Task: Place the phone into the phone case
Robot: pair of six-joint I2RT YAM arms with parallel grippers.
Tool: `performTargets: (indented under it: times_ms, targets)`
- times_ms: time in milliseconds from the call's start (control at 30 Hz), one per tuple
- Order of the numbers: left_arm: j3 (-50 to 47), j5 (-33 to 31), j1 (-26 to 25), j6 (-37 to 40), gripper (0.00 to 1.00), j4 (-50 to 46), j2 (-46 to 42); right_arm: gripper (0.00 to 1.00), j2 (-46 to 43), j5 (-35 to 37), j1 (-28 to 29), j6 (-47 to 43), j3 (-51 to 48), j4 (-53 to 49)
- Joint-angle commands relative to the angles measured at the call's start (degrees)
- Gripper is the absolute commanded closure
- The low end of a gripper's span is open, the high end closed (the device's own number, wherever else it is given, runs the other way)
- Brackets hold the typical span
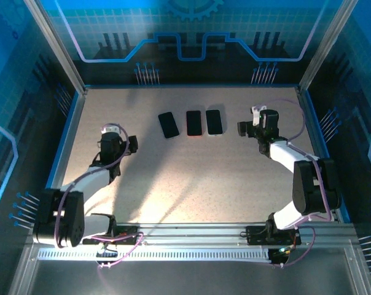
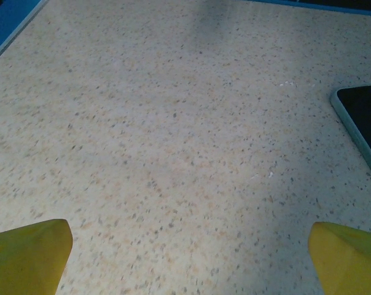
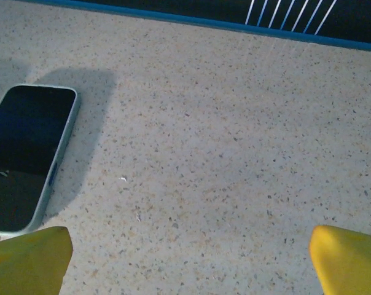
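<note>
Three dark, flat, phone-shaped rectangles (image 1: pixel 193 123) lie side by side on the speckled beige counter (image 1: pixel 191 178), between the arms; I cannot tell phone from case. The left hand (image 2: pixel 188 255) and right hand (image 3: pixel 188 258) hover spread wide, holding nothing.

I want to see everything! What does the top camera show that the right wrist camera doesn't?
From above: the left arm and right arm whole, and three dark slabs in a row. From the right wrist: the open right hand, its yellow fingertips up close, and the rightmost slab's pale rim. Both share the speckled table and that slab.
</note>
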Motion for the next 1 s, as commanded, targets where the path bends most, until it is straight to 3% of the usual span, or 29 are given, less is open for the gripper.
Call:
performTargets:
  times_ms: [0, 300, 400, 467, 600, 967]
  targets:
    - [-1.9, 3.2, 1.0, 2.8, 0.01, 13.5, 3.4, 0.00, -2.4, -0.2, -0.7, -3.3, -3.1, 7.9]
    - [-3.8, 13.4, 4.0, 3.4, 0.01, 25.7, 11.3, 0.00, -6.9, 0.8, -0.7, -2.8, -7.2, 7.4]
    - [-5.2, 14.6, 4.3, 3.4, 0.01, 29.4, 12.9, 0.00, -7.4, 1.2, -0.6, -1.7, -6.6, 4.1]
    - [-6.6, 15.2, 4.5, 3.2, 0.01, 32.7, 13.8, 0.00, -8.5, 0.8, -0.6, -1.4, -8.7, 7.1]
    - [-7.5, 15.9, 4.6, 3.4, 0.01, 35.3, 14.3, 0.00, -8.5, -3.9, -0.2, 1.3, -10.1, 6.9]
    - [-7.2, 16.0, 4.6, 3.5, 0.01, 34.6, 14.3, 0.00, -4.6, -1.0, 2.1, -2.2, -19.9, 26.8]
